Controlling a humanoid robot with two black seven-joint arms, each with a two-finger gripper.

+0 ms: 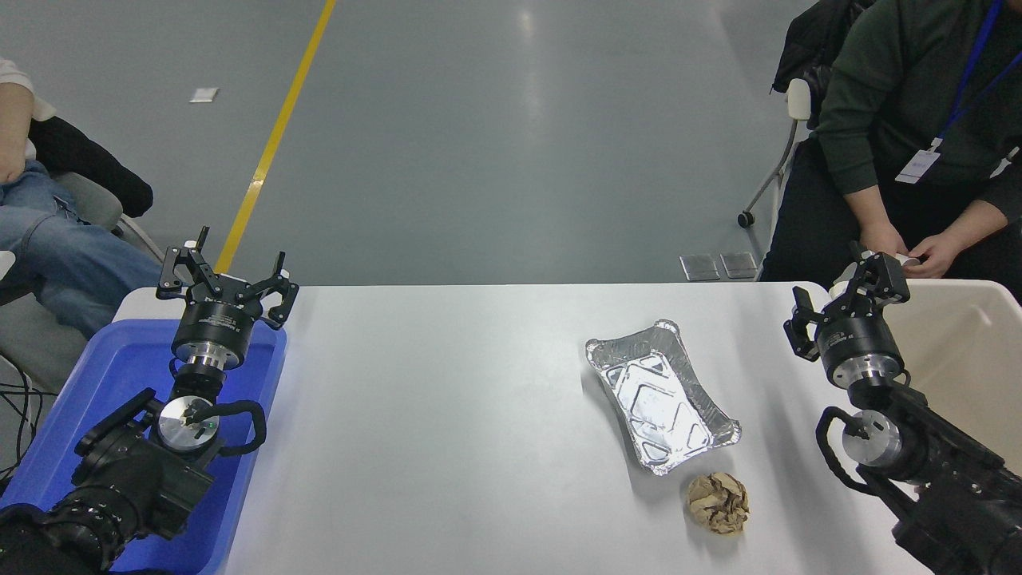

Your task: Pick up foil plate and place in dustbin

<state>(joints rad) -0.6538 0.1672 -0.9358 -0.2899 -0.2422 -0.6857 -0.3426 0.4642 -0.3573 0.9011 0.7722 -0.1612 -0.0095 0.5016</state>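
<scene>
**Foil plate waits on the counter**

The foil plate lies flat on the white counter, with nothing holding it. The right end effector is open and empty, up above the counter between the plate and the dustbin. A brown paper ball sits just beside the plate. The left end effector is open above the blue tray.

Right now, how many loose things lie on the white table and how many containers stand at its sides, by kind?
Foil plate: 1
Brown paper ball: 1
Blue tray, under the parked left tool: 1
Beige dustbin, beside the right tool: 1
Total: 4
</scene>
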